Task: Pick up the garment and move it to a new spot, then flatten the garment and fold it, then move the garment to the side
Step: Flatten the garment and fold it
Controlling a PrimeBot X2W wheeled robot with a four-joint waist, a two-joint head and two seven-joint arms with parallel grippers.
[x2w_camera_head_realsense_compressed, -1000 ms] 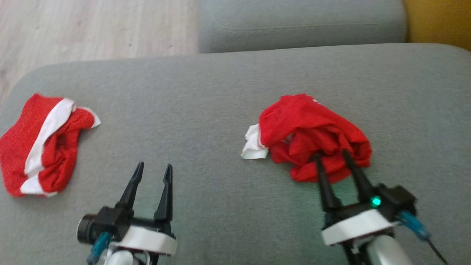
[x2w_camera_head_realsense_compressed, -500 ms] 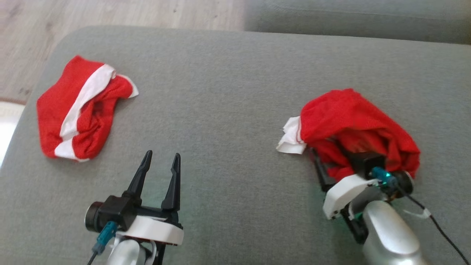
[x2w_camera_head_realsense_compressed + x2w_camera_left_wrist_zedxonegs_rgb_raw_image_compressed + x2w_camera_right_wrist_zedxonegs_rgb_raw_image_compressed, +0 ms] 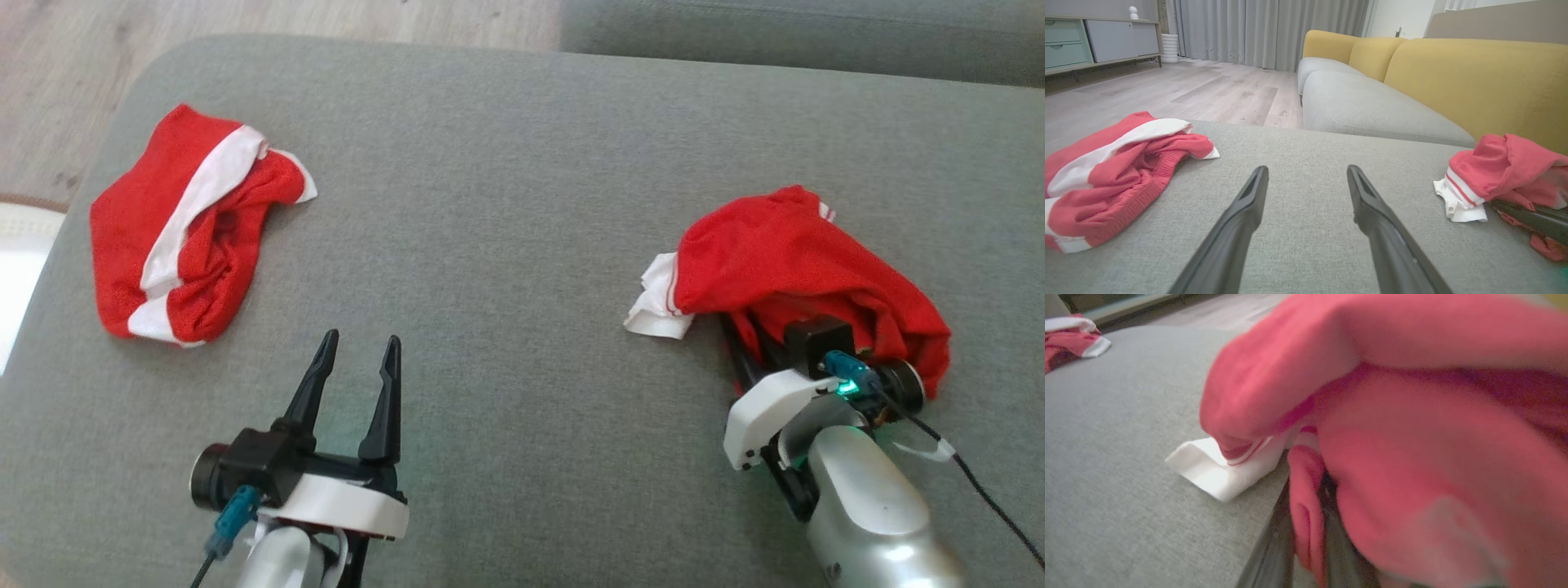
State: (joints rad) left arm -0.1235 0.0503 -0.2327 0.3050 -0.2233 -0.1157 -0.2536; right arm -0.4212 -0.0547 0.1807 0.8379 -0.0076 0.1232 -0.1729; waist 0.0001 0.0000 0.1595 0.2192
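A crumpled red garment (image 3: 800, 253) with a white cuff lies at the right of the grey seat cushion (image 3: 506, 245). My right gripper (image 3: 751, 351) is turned on its side and pushed in under the garment's near edge, its fingertips buried in cloth. In the right wrist view the two dark fingers (image 3: 1278, 543) stand close together, shut on a fold of the red garment (image 3: 1412, 437). My left gripper (image 3: 357, 347) hovers open over bare cushion at the lower left, holding nothing, and its fingers (image 3: 1249, 204) stand wide apart.
A second red garment with a white band (image 3: 188, 220) lies at the cushion's far left, near its rounded edge. Wood floor (image 3: 65, 82) lies beyond that edge. Another grey seat (image 3: 800, 33) adjoins the far side, with a yellow backrest (image 3: 1474, 81) along the right.
My right gripper has rolled onto its side, pushed in under the garment and closed on a fold. The head camera shifted. The left gripper stayed open in place.
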